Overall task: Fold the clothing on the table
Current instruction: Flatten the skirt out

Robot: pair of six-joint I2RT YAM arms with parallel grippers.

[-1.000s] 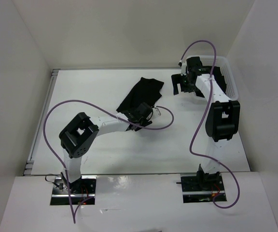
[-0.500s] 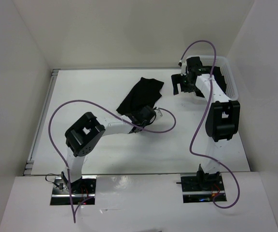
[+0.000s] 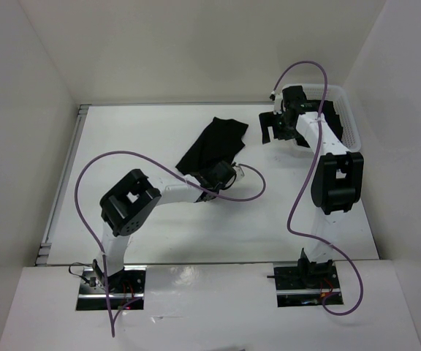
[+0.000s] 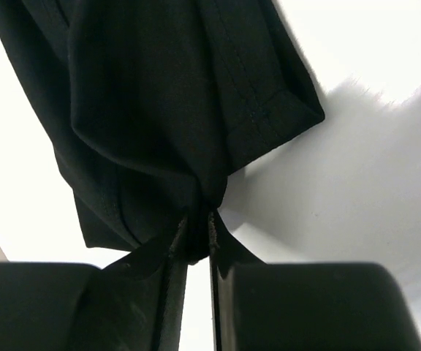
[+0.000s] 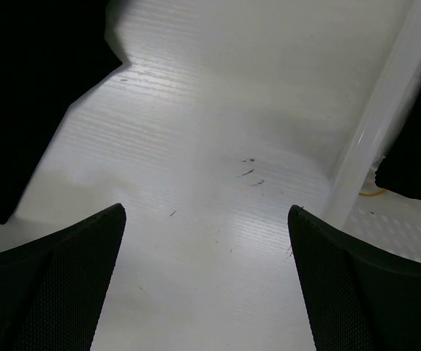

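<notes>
The clothing (image 3: 212,143), a plain black garment, lies crumpled on the white table (image 3: 145,139) near its middle back. My left gripper (image 3: 220,170) sits at the garment's near edge. In the left wrist view the clothing (image 4: 167,102) bunches down into a pinch between the two fingers, and the left gripper (image 4: 196,238) is shut on that fold. My right gripper (image 3: 272,129) hangs over the table at the back right, beside the basket. In the right wrist view the right gripper (image 5: 207,219) stands open with only bare table between its fingers.
A white lattice basket (image 3: 349,117) stands at the back right corner, behind the right arm. White upright walls enclose the table on three sides. A grey rail (image 3: 63,179) runs along the table's left edge. Purple cables loop from both arms.
My left gripper has stayed at the clothing's near edge and closed on a fold of it. The right arm has not moved.
</notes>
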